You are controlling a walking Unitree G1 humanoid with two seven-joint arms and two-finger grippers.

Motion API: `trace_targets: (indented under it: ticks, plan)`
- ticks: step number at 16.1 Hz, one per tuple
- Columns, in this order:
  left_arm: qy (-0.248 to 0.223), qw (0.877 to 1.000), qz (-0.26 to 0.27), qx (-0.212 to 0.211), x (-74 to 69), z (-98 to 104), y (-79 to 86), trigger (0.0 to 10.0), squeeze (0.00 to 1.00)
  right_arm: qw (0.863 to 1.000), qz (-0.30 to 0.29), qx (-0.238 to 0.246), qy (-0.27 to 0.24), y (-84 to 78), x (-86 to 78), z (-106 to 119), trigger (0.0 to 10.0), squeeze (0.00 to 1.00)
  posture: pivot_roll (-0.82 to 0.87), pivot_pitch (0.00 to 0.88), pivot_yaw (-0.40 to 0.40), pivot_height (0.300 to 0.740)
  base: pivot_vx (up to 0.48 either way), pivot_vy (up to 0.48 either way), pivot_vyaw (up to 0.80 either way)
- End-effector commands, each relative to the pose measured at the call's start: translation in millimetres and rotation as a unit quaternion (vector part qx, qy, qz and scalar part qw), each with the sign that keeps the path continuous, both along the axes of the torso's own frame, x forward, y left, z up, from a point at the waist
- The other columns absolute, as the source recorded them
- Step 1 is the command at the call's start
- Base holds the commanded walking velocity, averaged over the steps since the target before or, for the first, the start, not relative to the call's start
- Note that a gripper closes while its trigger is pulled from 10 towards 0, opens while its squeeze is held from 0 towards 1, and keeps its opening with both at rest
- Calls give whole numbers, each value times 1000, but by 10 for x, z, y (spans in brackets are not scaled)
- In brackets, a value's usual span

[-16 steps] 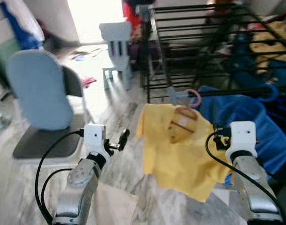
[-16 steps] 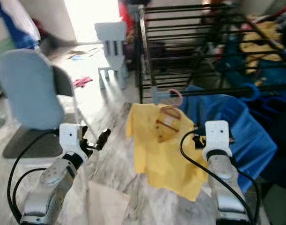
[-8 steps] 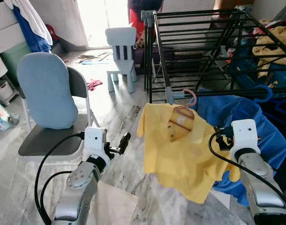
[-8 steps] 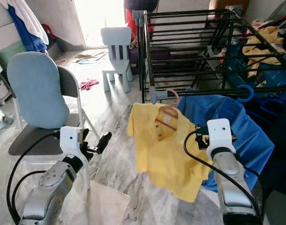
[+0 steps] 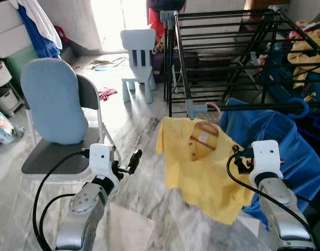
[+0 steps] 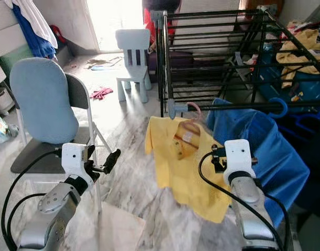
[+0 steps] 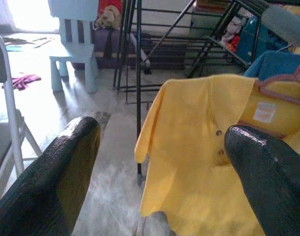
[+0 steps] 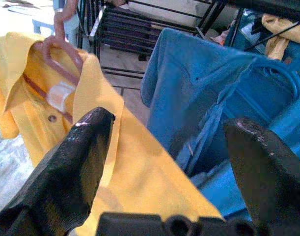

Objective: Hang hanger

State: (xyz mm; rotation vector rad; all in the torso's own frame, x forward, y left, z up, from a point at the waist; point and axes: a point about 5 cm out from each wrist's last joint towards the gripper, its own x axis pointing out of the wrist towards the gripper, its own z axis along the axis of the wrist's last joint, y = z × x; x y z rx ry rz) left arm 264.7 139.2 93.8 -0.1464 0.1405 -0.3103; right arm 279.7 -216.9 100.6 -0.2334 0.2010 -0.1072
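Nearest me, my left gripper [image 7: 159, 162] is spread wide with nothing between its fingers [image 7: 56, 182], held out over the marble floor [image 5: 133, 209] just right of the chair [image 5: 55, 120]. My right gripper [image 8: 164, 162] is also spread wide and holds nothing; it sits close against the lower right edge of the yellow shirt [image 5: 201, 172], though I can't tell whether a finger actually touches the cloth.

The shirt hangs on a pink hanger [image 5: 214, 111] whose hook is over the near rail of the black rack [image 5: 228, 57], beside the rail's grey end piece [image 5: 192, 110]. A pale label [image 5: 203, 137] shows inside the collar; any writing on it is too small for me to read. Just right of it a blue shirt [image 5: 275, 141] hangs from the same rail on a blue hanger [image 5: 301, 107].

Farther back stands a small pale blue chair [image 5: 139, 57], with a yellow cloth [image 5: 306, 49] lying on a heap of things beyond the rack at far right.
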Motion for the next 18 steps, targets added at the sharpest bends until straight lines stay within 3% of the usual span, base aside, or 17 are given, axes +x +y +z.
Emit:
trace_targets:
  ticks: [1,6,10,14,18]
  plan:
    - [-3,1000,2,4,15,22,-1,10000,0,1000,5,2,-11,31,37,60,10000,0,-113,0,46,740,341,0,0]
    - [-3,1000,8,9,21,12,27,10000,0,1000,2,1,-6,-1,21,38,10000,0,-109,0,39,740,299,0,0]
    - [4,1000,23,15,2,-26,46,10000,0,1000,6,6,-6,35,-3,17,10000,0,-110,0,41,740,0,0,0]
    - [10,998,55,32,-94,-72,139,10000,0,1000,4,19,-13,45,-79,30,10000,0,-109,0,42,740,0,0,0]
    - [8,996,78,48,-210,-79,309,10000,0,999,-9,37,-35,49,-261,63,10000,0,-104,0,50,740,0,0,0]
